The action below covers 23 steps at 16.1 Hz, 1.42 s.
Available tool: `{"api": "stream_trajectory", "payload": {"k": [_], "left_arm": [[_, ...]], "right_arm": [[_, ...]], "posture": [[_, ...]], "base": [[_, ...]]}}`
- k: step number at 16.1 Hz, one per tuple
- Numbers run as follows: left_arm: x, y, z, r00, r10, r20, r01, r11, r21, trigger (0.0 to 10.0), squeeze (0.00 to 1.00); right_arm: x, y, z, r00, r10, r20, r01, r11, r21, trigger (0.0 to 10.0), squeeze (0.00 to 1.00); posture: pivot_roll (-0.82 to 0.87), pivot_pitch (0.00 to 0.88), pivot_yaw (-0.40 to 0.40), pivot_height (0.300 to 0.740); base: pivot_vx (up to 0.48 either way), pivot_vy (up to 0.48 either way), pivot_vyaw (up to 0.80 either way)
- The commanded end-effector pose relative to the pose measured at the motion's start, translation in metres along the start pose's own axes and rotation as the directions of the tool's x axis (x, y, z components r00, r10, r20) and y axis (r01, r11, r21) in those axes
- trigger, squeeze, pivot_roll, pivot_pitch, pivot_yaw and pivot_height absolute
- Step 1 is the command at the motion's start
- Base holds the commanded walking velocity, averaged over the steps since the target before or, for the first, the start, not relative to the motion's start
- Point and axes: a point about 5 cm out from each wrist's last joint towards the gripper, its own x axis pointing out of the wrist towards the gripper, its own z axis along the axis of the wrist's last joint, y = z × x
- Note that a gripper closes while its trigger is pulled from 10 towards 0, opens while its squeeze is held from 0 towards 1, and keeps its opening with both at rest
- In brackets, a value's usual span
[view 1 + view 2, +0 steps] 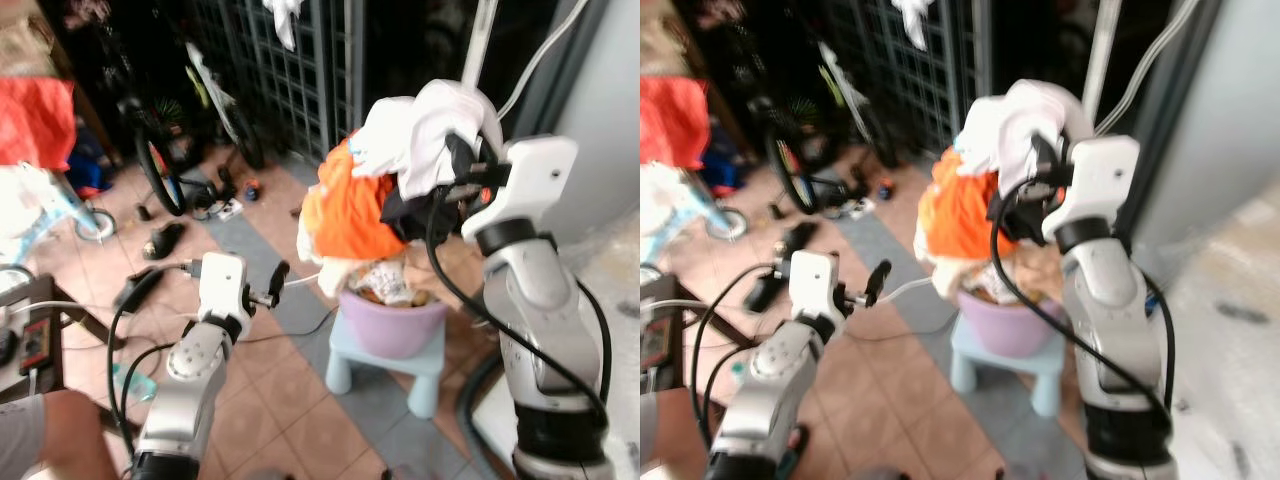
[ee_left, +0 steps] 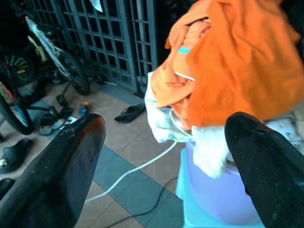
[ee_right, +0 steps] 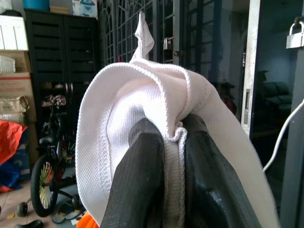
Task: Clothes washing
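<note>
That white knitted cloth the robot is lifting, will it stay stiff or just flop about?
Probably floppy: the white knitted cloth drapes over the right hand, folding around its fingers. It likely feels light, since a small pinch holds it up. It may drag the orange garment bunched beneath it.

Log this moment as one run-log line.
right gripper: shut on white garment, lifted | left gripper: open, idle | orange garment: hanging over purple basin

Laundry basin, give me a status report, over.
Right gripper shut on white garment, lifted above purple basin. Left gripper open, beside orange garment. Nothing in the way.
</note>
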Motion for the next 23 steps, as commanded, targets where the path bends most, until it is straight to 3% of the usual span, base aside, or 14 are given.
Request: {"api": "stream_trajectory", "payload": {"k": [1,4,6,7,10,17,18,19,23], "left_arm": [[0.0,0.008,0.002,1.0,0.025,0.0,-0.025,1.0,0.019,10.0,0.0],[-0.001,0.01,0.002,0.999,0.043,0.008,-0.043,0.999,0.019,10.0,0.0],[-0.001,0.011,0.002,0.999,0.053,0.008,-0.053,0.998,0.015,10.0,0.0],[0.0,0.011,0.001,0.999,0.046,-0.001,-0.046,0.999,0.012,10.0,0.0],[0.001,0.011,0.001,0.999,0.04,-0.004,-0.039,0.999,0.015,10.0,0.0],[0.0,0.012,0.002,0.999,0.039,0.002,-0.04,0.999,0.021,10.0,0.0],[0.0,0.012,0.002,0.999,0.04,0.009,-0.04,0.999,0.021,10.0,0.0],[-0.001,0.013,0.004,0.999,0.041,0.021,-0.042,0.999,0.027,10.0,0.0],[-0.001,0.009,0.007,0.999,0.02,0.032,-0.021,0.999,0.034,10.0,0.0]], "right_arm": [[0.011,0.007,0.016,0.996,0.023,0.088,-0.022,1.0,-0.014,0.0,0.0],[0.017,-0.01,0.026,0.989,-0.082,0.126,0.095,0.991,-0.098,0.0,0.0],[0.015,-0.022,0.028,0.982,-0.135,0.131,0.152,0.979,-0.133,0.0,0.0],[0.007,-0.026,0.018,0.985,-0.144,0.093,0.156,0.978,-0.14,0.0,0.0],[-0.005,-0.022,0.004,0.99,-0.135,0.042,0.14,0.98,-0.143,0.0,0.0],[-0.014,-0.016,-0.003,0.991,-0.133,0.013,0.133,0.979,-0.153,0.0,0.0],[-0.016,-0.016,-0.005,0.991,-0.136,-0.001,0.134,0.978,-0.157,1.7,0.0],[-0.021,-0.018,-0.011,0.989,-0.146,-0.033,0.139,0.977,-0.165,10.0,0.0],[-0.028,-0.017,-0.02,0.986,-0.154,-0.068,0.14,0.975,-0.174,10.0,0.0]], "posture": [[-0.07,0.0,0.096,0.74],[-0.06,0.0,0.093,0.74],[-0.06,0.0,0.094,0.74],[-0.07,0.0,0.096,0.74],[-0.07,0.0,0.104,0.74],[-0.07,0.0,0.106,0.74],[-0.07,0.0,0.104,0.74],[-0.07,0.0,0.104,0.74],[-0.07,0.0,0.108,0.74]], "base": [[0.0,0.0,0.0],[0.0,0.0,0.0],[0.0,0.0,0.0],[0.0,0.0,0.0],[0.0,0.0,0.0],[0.0,0.0,0.0],[0.0,0.0,-0.44],[0.0,0.0,-0.8],[0.0,0.0,-0.8]]}}
